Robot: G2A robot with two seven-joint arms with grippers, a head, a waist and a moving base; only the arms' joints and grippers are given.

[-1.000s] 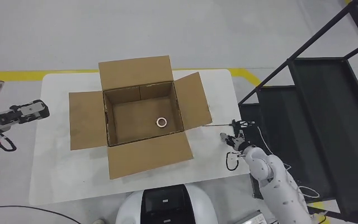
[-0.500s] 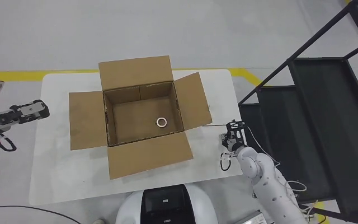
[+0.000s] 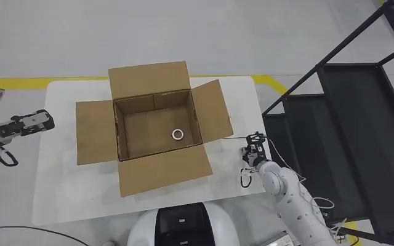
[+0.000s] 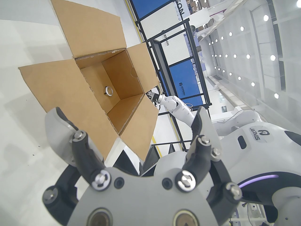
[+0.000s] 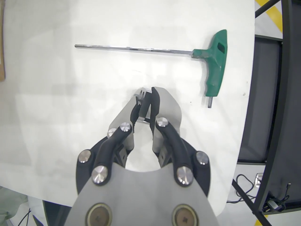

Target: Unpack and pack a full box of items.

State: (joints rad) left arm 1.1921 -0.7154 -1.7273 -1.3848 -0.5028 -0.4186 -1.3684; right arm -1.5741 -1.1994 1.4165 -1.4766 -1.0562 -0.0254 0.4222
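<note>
Since a second ago, the right gripper (image 3: pixel 252 149) has shifted a little inward over the bench (image 3: pixel 61 184) edge and nearer the robot's body. The left gripper (image 3: pixel 38 121) has kept its place beyond the opposite edge, and the box and its contents have not moved.

An open cardboard box (image 3: pixel 148 80) sits on the white bench between the two grippers, well apart from each, with all four flaps folded outward. One small metal ring (image 3: pixel 178 134) lies on the box floor, nearer the wall on the right gripper's side.

Seen from its own wrist, the left gripper (image 4: pixel 128 116) has its fingers spread wide with nothing between them. It faces the open box (image 4: pixel 98 36), where the ring (image 4: pixel 108 90) shows inside.

The right gripper (image 5: pixel 147 92) has its fingers pressed onto a small silver metal part (image 5: pixel 141 105), held just above the bench (image 5: pixel 58 95). Just beyond its fingertips lies a hex key (image 5: pixel 131 48) with a green T-handle, its long shaft running crosswise to the gripper.
</note>
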